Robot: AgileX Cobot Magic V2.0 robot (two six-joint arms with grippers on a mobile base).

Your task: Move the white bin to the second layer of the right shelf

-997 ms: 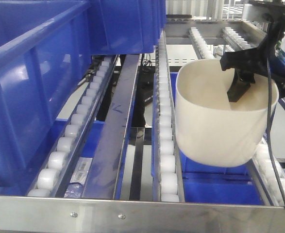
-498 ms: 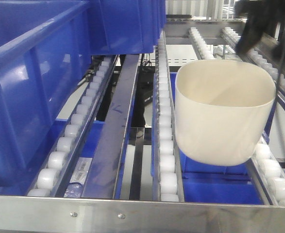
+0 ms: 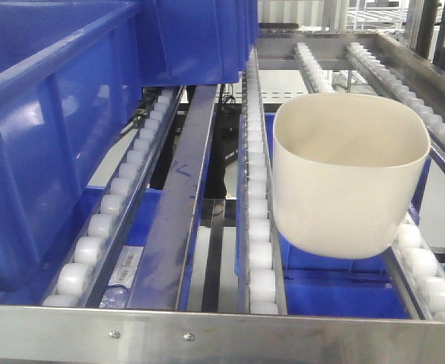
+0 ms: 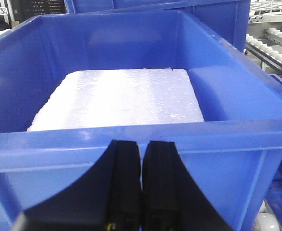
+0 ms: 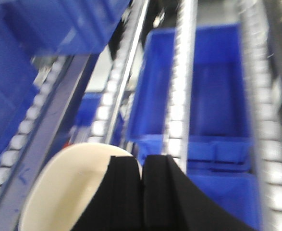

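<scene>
Worth checking, before calling the placement done, that the white bin [image 3: 349, 178] sits square across both roller rails of the right shelf second layer [image 3: 261, 227]; looks upright and settled between them, above the lower blue crate [image 3: 336, 292]. Best to draw the arm off straight and high, clear of the rim.

At left: left gripper [image 4: 141, 185] with fingers pressed together, empty, poised just before the blue crate [image 4: 131, 144] holding white foam [image 4: 119, 98]. At right: right gripper [image 5: 141, 197] likewise closed on nothing, raised above the bin's rim, pointing down the rails, view blurred.
</scene>
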